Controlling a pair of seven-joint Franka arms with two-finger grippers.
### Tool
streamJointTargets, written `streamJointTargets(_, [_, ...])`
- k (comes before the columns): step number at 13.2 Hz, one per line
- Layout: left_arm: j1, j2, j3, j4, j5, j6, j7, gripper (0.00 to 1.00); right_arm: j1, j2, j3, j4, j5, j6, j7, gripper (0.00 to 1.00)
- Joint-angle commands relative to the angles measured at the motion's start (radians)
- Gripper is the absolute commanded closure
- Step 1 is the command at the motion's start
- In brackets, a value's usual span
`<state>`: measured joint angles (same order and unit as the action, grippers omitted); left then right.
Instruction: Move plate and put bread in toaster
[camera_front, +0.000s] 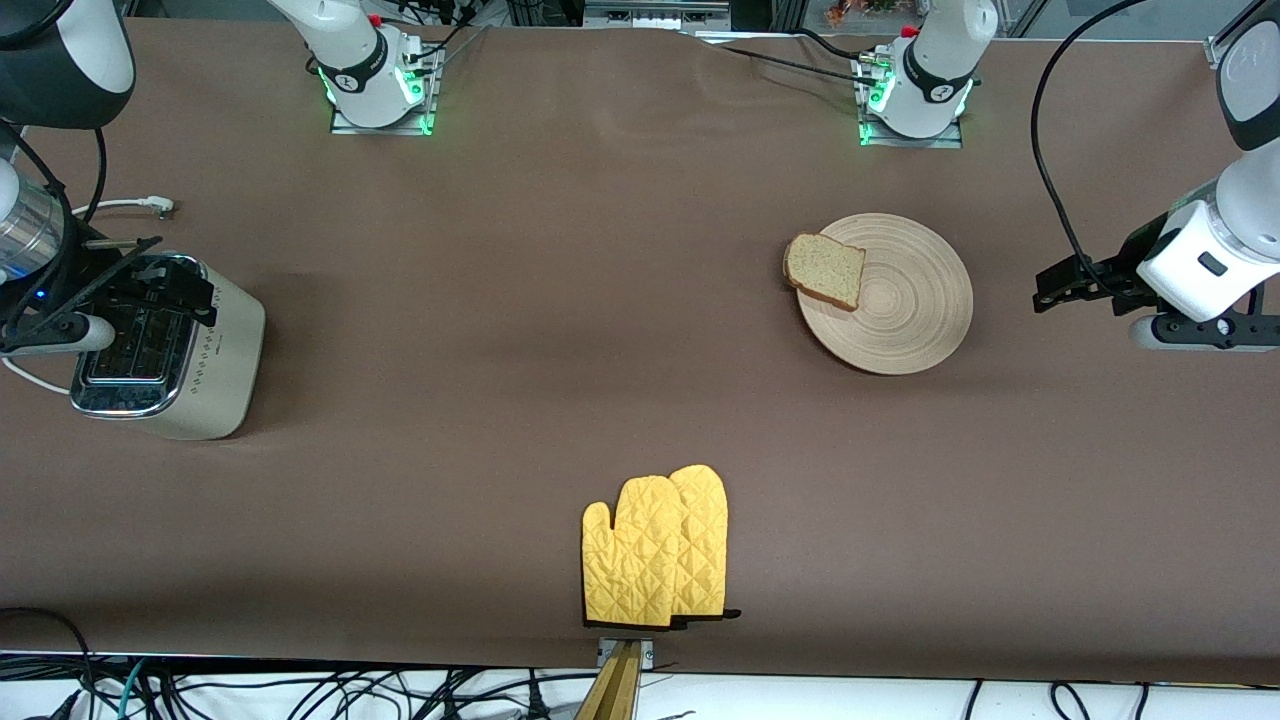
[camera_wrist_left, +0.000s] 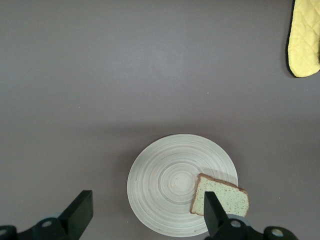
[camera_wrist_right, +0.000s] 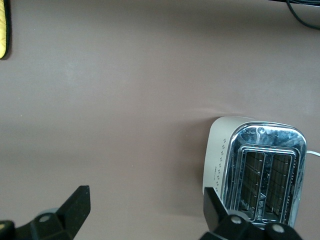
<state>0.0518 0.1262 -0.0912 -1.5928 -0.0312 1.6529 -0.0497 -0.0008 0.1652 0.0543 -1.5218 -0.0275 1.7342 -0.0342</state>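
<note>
The bread (camera_front: 825, 270) is lying on the plate (camera_front: 905, 310), overhanging its rim, right of frame centre. The toaster (camera_front: 190, 350), slots empty, is sitting at frame left. The left gripper (camera_front: 1050, 285) is hovering spread beside the plate; the right gripper (camera_wrist_right: 145, 210) is hovering spread over the toaster.

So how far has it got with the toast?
Nothing looks done yet. The bread lies on the plate, overhanging its rim; the toaster slots are empty. Left end effector hangs open beside the plate, right end effector open above the toaster. Everything remains.
</note>
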Motion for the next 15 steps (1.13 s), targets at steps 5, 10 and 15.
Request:
streamJointTargets(5, [0.003, 0.007, -0.002, 0.017, 0.025, -0.005, 0.022, 0.01, -0.007, 0.002, 0.006, 0.014, 0.012, -0.010, -0.001, 0.00])
streamJointTargets(10, [0.003, 0.007, -0.002, 0.017, 0.025, -0.005, 0.022, 0.01, -0.007, 0.002, 0.004, 0.014, 0.012, -0.010, -0.003, 0.00])
streamJointTargets(15, [0.005, 0.007, -0.002, 0.017, 0.025, -0.005, 0.022, 0.01, -0.007, 0.002, 0.004, 0.014, 0.012, -0.010, -0.004, 0.00])
